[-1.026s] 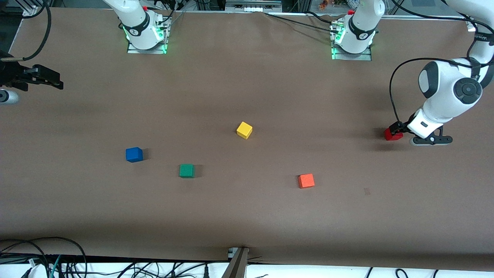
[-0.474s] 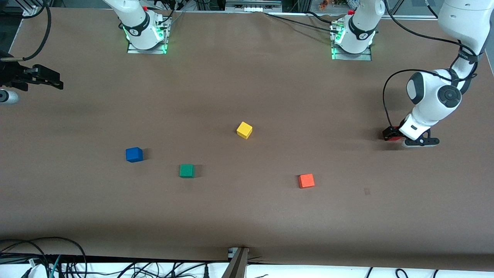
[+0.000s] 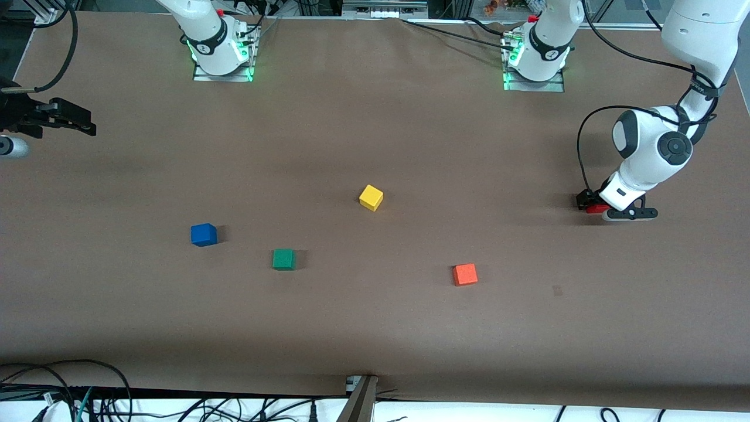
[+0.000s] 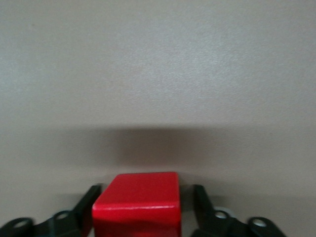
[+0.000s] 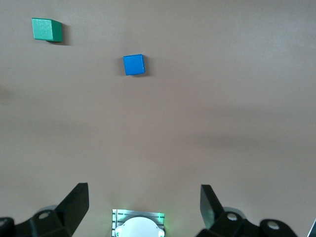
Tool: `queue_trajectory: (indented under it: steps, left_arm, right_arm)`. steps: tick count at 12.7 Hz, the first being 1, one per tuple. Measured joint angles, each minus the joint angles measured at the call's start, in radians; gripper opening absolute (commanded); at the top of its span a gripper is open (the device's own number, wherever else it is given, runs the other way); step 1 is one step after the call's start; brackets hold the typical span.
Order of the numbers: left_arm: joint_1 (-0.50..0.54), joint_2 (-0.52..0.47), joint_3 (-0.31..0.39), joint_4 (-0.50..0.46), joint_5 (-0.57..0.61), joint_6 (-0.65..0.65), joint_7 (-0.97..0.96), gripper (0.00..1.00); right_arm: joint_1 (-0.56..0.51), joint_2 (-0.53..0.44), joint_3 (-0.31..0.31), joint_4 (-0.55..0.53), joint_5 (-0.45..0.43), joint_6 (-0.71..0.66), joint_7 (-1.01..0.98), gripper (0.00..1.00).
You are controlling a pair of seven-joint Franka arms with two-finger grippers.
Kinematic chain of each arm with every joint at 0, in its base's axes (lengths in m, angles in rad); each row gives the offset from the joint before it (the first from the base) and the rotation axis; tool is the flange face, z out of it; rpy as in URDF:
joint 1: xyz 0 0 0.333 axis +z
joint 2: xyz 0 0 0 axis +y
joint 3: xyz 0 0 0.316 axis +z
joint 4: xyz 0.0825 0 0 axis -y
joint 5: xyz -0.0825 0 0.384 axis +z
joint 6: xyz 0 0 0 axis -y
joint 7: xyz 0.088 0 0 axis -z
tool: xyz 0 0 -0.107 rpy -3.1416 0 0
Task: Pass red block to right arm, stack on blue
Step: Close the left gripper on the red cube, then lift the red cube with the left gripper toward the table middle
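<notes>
The red block (image 3: 597, 208) sits on the table near the left arm's end, mostly hidden by the hand. My left gripper (image 3: 589, 203) is down around it. In the left wrist view the red block (image 4: 138, 203) lies between the open fingers (image 4: 202, 200), one finger close against it and a small gap at the other. The blue cube (image 3: 203, 234) sits toward the right arm's end and also shows in the right wrist view (image 5: 134, 64). My right gripper (image 3: 82, 124) waits open and empty, high over the table's edge at the right arm's end.
A green cube (image 3: 283, 259) lies beside the blue one, nearer the front camera. A yellow cube (image 3: 371, 197) sits mid-table. An orange-red cube (image 3: 464, 274) lies nearer the front camera. The brown table (image 3: 375, 328) reaches a cable-strewn front edge.
My left arm has swung in and its gripper has closed in on the red block, so the fingers now straddle it and hide most of it. The right arm has not moved.
</notes>
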Motion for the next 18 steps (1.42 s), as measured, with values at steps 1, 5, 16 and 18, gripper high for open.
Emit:
queue_trajectory:
  steps: [1, 5, 16, 18]
  left_arm:
    - [0.002, -0.002, 0.0, 0.001, 0.0, 0.002, 0.002, 0.03]
    - [0.002, -0.006, -0.003, 0.008, 0.0, 0.006, 0.022, 0.01]
    - [0.005, 0.016, -0.123, 0.397, -0.043, -0.457, 0.165, 0.0]
    - [0.005, 0.019, -0.154, 0.419, -0.209, -0.466, 0.347, 0.0]
  right_arm:
    - [0.0, 0.0, 0.0, 0.0, 0.0, 0.0, 0.0, 1.0]
    - [0.001, 0.001, 0.001, 0.0, 0.006, 0.0, 0.0, 1.0]
    - [0.002, 0.035, 0.001, -0.001, 0.013, -0.001, 0.001, 1.0]
    - [0.002, 0.045, 0.001, -0.001, 0.013, -0.001, 0.001, 1.0]
